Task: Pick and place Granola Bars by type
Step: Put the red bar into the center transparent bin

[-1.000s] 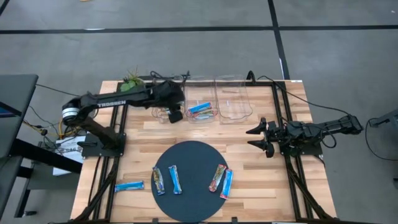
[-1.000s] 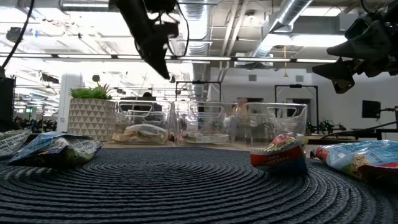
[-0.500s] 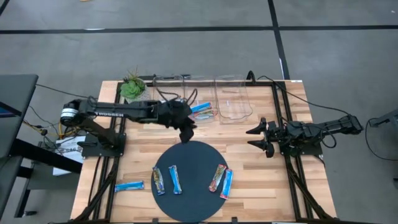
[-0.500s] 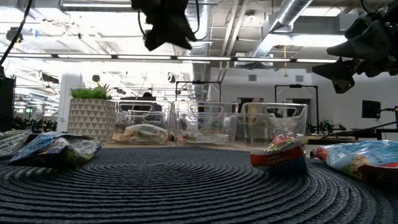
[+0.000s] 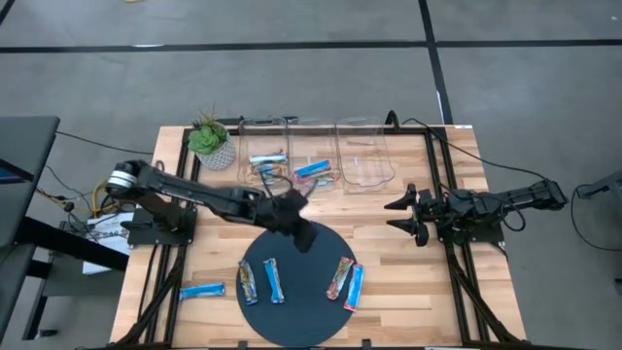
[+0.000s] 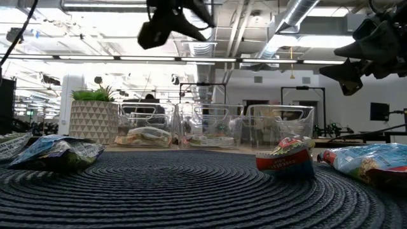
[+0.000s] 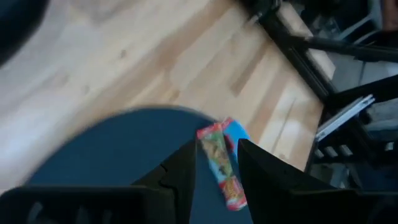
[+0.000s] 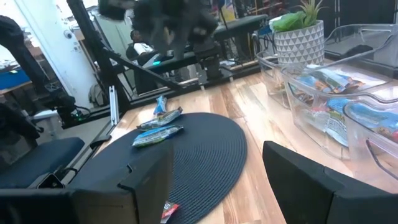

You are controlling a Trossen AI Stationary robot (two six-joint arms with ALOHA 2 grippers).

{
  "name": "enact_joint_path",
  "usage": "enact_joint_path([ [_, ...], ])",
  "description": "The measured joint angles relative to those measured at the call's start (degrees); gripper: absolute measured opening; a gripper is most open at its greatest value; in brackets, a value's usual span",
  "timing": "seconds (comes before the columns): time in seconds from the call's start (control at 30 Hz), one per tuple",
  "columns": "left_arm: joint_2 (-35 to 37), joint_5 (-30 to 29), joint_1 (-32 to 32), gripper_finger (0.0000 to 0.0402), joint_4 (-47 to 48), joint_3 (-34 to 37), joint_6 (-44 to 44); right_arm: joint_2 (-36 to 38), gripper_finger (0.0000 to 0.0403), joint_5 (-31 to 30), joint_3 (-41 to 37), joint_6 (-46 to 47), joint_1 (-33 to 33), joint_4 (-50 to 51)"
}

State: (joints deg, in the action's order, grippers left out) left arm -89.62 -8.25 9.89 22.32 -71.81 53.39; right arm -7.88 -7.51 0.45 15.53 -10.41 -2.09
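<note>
Left gripper [image 5: 305, 236] is stretched out over the far edge of the round dark mat [image 5: 301, 311], above the surface. Its fingers [image 7: 186, 168] are seen parted with nothing between them; empty.

Relative to it: one blue bar [image 5: 202, 291] is well off to the left and nearer the front edge, on bare wood off the mat. Two bars [image 5: 263, 282], one multicoloured and one blue, lie on the mat front-left of it. Another pair [image 5: 347, 282], multicoloured plus blue, lies front-right; this pair is visible just past the fingertips in the left wrist view.

Behind it, three clear bins [image 5: 313, 156] sit in a row: left and middle hold bars, right one empty. Potted plant [image 5: 209, 142] is far-left behind.

Right gripper [image 5: 406, 216] is parked well to the right, off the mat, jaws spread wide, holding nothing.
</note>
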Motion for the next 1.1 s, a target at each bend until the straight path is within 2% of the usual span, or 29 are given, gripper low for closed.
enact_joint_path([
  [0.33,-11.52,-1.59,4.89,0.0110,0.89,-11.22,2.71,-0.68,0.0244,0.03,0.00,-0.02,0.00,0.04],
  [0.47,-15.75,-1.70,5.85,0.0110,4.45,-16.72,2.71,-0.75,0.0244,0.03,0.01,0.00,0.00,0.12],
  [0.8,-25.87,-1.67,7.79,0.0109,21.18,-31.87,3.61,-0.74,0.0244,-0.04,0.01,-0.01,0.02,0.09],
  [0.97,-30.36,-1.17,8.62,0.0109,22.56,-37.88,4.90,-0.75,0.0244,-0.02,0.00,0.00,0.02,0.09],
  [1.1,-33.34,0.77,8.92,0.0110,22.04,-40.13,4.89,-0.75,0.0244,-0.02,0.00,0.00,0.01,0.06],
])
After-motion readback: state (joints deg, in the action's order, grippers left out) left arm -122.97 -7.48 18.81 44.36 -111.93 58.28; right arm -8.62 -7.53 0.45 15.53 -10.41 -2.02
